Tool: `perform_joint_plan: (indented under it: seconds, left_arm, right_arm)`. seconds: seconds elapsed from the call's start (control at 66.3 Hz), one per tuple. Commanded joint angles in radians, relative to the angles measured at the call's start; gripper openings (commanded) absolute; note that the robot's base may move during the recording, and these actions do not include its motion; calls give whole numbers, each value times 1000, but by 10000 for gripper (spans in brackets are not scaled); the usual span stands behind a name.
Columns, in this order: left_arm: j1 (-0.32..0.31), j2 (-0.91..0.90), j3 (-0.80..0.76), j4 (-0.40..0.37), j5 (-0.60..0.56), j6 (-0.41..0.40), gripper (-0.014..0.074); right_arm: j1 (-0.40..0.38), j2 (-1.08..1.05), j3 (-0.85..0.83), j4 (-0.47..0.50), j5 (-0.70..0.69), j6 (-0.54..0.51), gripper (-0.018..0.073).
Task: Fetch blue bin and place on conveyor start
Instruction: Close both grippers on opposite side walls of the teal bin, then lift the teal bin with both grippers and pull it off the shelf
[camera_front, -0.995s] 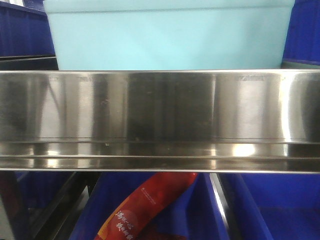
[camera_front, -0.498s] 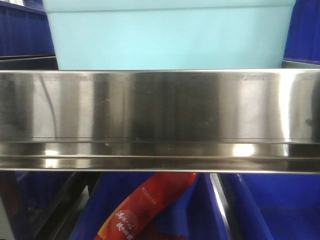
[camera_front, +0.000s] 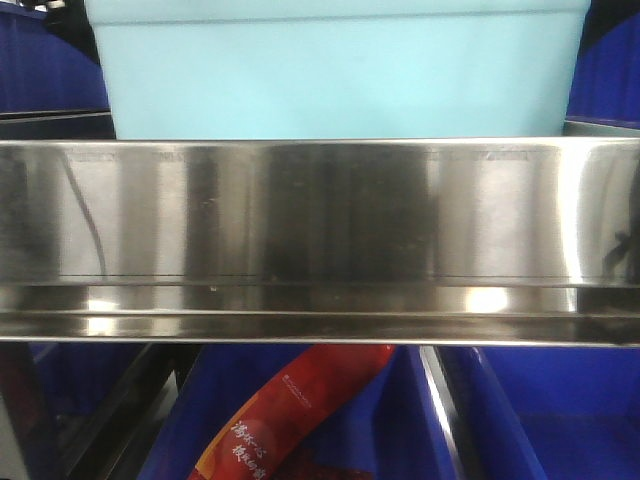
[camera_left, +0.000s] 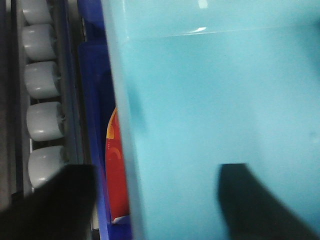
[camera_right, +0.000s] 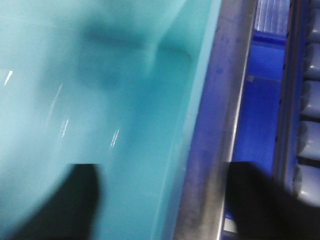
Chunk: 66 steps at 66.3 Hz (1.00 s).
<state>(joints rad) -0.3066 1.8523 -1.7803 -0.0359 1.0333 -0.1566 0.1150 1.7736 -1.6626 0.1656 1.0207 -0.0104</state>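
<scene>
One blue bin (camera_front: 340, 75), one red packet (camera_front: 290, 410), five pale rollers (camera_left: 44, 120).

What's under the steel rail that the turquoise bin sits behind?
Under the steel rail sit dark blue bins; one holds a red printed packet lying slantwise. The rail covers the bins' upper parts and the packet's top end, so other contents cannot be seen.

plain turquoise blue bin (camera_front: 340, 80), silver rail (camera_front: 320, 220), red packet (camera_front: 290, 410).

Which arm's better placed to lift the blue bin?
Left, marginally: left hand clearly straddles the blue bin wall, open; right hand straddles its wall too, but that view is blurred.
</scene>
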Motion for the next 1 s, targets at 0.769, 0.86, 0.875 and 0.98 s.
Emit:
perform_joint_plan:
  seconds: [0.769,0.86,0.875,0.98]
  left_arm:
    - [5,-130,-9,-2,56,-4,-111]
    - [5,-188,-9,-2,56,-4,-111]
    - [5,-203,-9,-3,56,-4,-111]
    - [2,-269,-9,-3,56,-4,-111]
  right_arm:
    - [4,-155,-9,-32,-7,4,-151]
    - [6,-213,-9,-32,-5,4,-151]
    - [6,-222,-9,-32,-5,4,-151]
    - [8,-277,-9,-32,-5,4,-151]
